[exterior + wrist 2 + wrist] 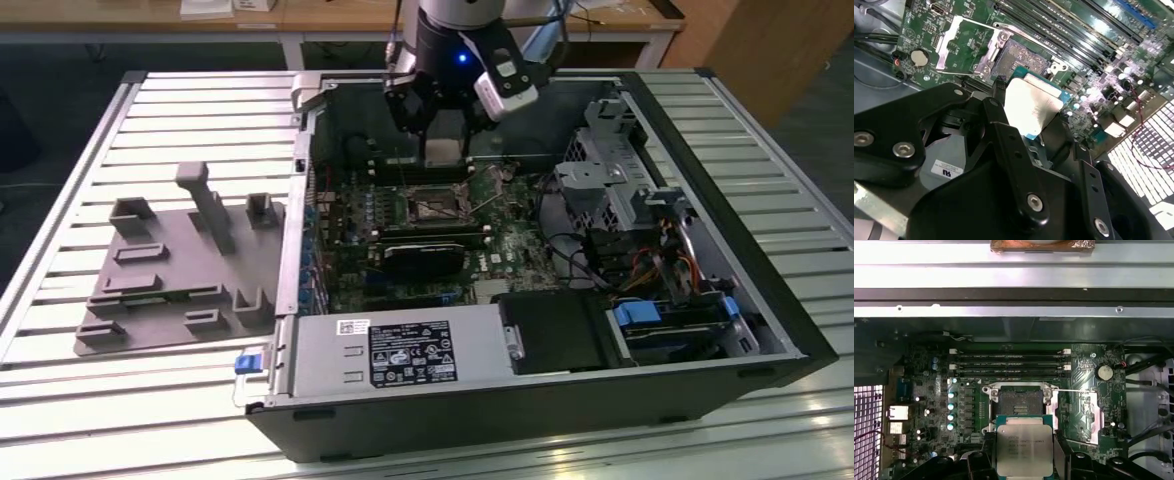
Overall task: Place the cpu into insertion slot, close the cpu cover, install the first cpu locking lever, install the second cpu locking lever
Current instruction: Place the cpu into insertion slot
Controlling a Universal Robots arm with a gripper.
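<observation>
The tool (pixel 1021 460) holds the cpu (pixel 1020 447) by 2 sides, shiny face up, in the air close to the insertion slot (pixel 1020 401) and not in it yet. Past the slot, the cpu cover (pixel 965 46) is flipped open. To go in well, I think the chip should be level and lined up square with the slot.

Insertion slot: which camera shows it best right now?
First wrist view: it faces the insertion slot squarely, dark centre and metal rim exposed beyond the held cpu. The second wrist view shows it obliquely, its near edge behind the cpu. The exterior view shows it from farther off, at an angle.
</observation>
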